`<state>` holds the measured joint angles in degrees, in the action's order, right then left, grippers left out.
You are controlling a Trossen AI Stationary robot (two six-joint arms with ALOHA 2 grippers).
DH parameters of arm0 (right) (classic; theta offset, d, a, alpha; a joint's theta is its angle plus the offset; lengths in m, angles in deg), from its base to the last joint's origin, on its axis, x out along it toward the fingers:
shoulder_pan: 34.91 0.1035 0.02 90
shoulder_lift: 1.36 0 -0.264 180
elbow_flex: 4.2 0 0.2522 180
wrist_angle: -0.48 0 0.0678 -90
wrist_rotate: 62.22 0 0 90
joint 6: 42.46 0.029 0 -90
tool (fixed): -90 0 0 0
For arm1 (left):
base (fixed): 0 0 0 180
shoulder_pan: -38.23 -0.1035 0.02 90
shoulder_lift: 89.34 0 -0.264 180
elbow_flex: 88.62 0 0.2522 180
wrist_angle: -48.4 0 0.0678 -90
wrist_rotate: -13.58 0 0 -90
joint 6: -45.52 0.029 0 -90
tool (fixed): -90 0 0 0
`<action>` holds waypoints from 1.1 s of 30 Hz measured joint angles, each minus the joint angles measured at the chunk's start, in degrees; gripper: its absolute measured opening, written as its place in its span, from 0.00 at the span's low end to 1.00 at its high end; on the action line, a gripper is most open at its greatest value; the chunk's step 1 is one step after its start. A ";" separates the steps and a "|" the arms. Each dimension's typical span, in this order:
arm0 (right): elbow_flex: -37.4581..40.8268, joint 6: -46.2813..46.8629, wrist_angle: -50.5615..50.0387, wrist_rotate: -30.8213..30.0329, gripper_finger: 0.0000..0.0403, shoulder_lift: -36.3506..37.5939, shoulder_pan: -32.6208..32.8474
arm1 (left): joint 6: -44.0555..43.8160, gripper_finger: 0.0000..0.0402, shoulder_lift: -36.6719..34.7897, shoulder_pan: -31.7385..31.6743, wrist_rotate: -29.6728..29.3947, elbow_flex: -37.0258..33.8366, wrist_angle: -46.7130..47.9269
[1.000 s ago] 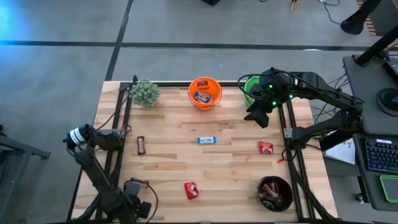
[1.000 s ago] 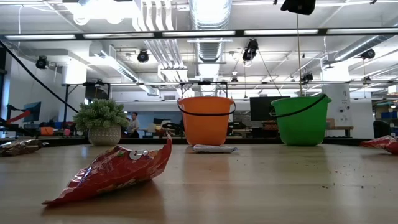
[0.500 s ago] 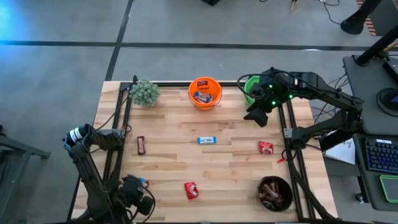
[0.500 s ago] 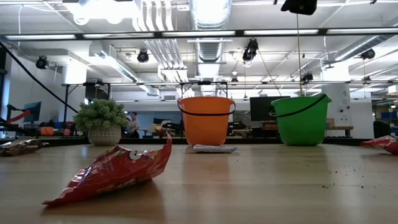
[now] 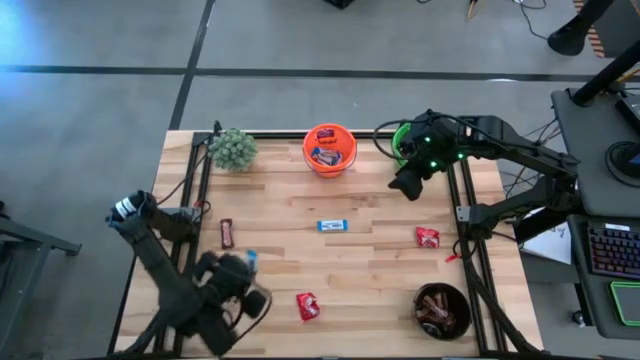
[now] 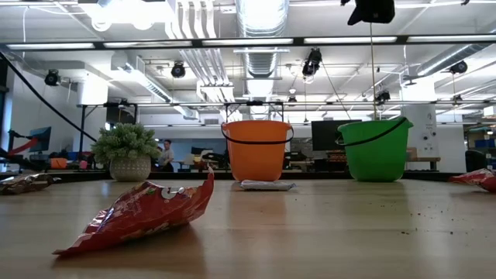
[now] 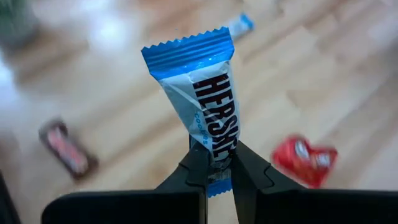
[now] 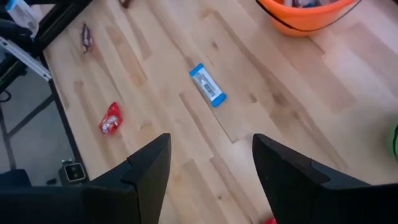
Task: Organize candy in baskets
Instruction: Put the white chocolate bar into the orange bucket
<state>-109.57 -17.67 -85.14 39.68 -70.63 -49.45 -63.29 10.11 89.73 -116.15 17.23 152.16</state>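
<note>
Blue-and-white candy bar point(image 7: 208, 109) sits clenched in the left gripper point(image 7: 212, 163), lifted above the desk point(image 5: 380, 255). Next, probably carry it to the orange pail point(image 5: 330, 148); right gripper point(image 8: 211, 165) waits released nearby.

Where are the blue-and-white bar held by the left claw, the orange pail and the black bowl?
blue-and-white bar point(image 7: 208, 106): left wrist view, middle of the wrapper above the left claw point(image 7: 217, 168).
orange pail point(image 5: 310, 158): high view, left rim.
black bowl point(image 5: 441, 289): high view, far rim.
</note>
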 joint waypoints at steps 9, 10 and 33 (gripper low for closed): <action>0.00 1.28 -0.06 -2.90 0.54 -0.19 0.04 | 20.82 0.03 -4.67 -15.22 -12.29 -0.31 0.04; 0.00 1.16 -0.29 -4.41 0.54 -0.15 0.04 | 22.65 0.03 -5.32 -16.85 -13.98 -0.18 0.05; 0.00 -5.16 -3.08 -23.36 0.54 -0.18 -0.09 | 67.16 0.02 -18.39 -41.80 -20.32 0.01 -14.22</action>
<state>-109.57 -22.83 -88.22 16.32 -70.81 -49.54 3.87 -8.27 47.93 -136.48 17.24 137.94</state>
